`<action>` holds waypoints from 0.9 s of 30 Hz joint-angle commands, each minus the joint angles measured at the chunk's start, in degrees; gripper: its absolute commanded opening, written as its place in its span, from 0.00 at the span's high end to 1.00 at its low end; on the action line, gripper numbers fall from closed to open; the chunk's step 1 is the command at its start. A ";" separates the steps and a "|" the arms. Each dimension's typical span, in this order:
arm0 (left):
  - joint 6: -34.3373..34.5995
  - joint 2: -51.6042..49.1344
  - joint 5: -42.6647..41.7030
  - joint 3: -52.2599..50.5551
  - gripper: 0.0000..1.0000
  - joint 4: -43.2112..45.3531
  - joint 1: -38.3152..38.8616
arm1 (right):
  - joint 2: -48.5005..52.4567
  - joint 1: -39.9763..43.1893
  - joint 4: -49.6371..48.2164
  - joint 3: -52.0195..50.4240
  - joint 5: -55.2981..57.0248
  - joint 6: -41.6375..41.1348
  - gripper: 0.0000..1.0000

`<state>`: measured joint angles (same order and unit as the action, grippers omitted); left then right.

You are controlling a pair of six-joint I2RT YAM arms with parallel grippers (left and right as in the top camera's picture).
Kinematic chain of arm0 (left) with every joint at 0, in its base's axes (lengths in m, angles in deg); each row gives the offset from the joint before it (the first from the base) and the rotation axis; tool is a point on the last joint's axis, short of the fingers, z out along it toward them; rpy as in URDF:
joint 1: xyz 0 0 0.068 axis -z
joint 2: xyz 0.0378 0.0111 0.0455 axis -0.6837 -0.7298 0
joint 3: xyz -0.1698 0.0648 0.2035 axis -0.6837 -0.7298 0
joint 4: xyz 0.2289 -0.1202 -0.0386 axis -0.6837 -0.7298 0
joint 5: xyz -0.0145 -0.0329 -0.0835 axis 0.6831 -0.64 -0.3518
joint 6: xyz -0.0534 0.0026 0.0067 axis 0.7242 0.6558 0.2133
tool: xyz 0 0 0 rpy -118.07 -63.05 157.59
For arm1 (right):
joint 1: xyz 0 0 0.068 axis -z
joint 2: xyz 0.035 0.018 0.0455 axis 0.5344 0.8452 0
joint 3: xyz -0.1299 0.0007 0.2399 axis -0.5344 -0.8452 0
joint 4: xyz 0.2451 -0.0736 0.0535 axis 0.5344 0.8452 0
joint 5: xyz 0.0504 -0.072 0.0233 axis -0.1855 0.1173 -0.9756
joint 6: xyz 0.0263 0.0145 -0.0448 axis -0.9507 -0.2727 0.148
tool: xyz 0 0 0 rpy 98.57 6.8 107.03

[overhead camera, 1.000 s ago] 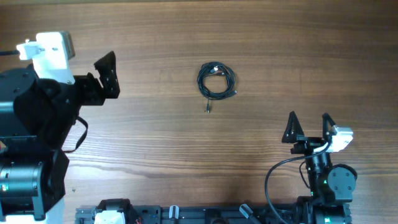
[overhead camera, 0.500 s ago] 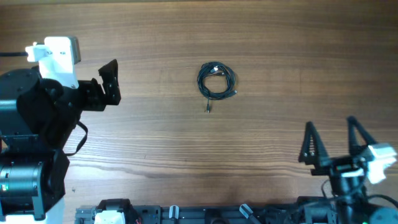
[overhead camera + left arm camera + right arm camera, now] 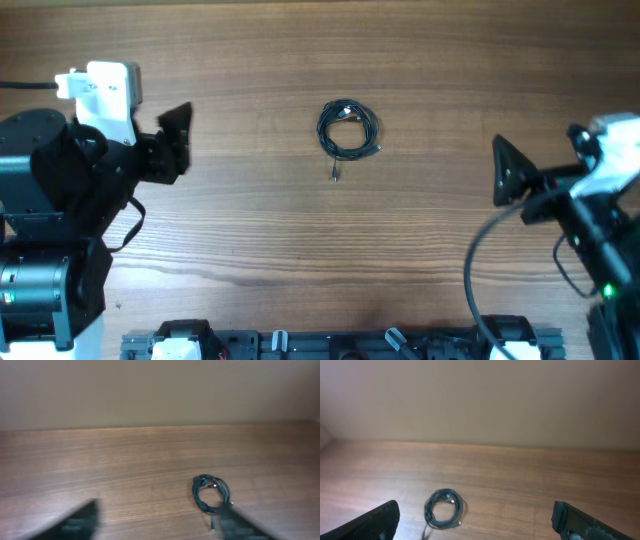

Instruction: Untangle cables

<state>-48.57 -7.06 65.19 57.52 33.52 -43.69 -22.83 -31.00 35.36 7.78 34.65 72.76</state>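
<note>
right gripper [image 3: 538,150] rose at the right side of the table [image 3: 430,250] since b4, left gripper [image 3: 178,140] barely shifted; right spread wide, left partly open, both holding nothing. cables [image 3: 348,130] sit coiled mid-table, well apart from both, w/ one loose tail pointing at the near edge.

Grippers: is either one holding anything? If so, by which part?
Nothing is held. The left gripper and right gripper are both open and empty. The cables lie coiled on the table, apart from both.
</note>
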 commanded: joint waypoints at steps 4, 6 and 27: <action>-0.28 -2.36 -3.76 0.79 0.00 0.04 -0.42 | 5.18 0.28 -0.74 1.46 -2.19 11.52 0.00; -0.31 -3.98 -5.77 0.79 0.00 0.31 -0.42 | 5.86 0.28 -4.72 1.46 -2.16 12.59 0.00; -0.22 -10.80 0.39 0.79 0.00 33.03 -0.42 | 25.94 0.28 -43.04 2.47 25.22 7.78 0.00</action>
<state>-48.75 -15.89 61.50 57.80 65.83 -43.69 2.35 -30.96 -8.55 8.55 54.91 76.34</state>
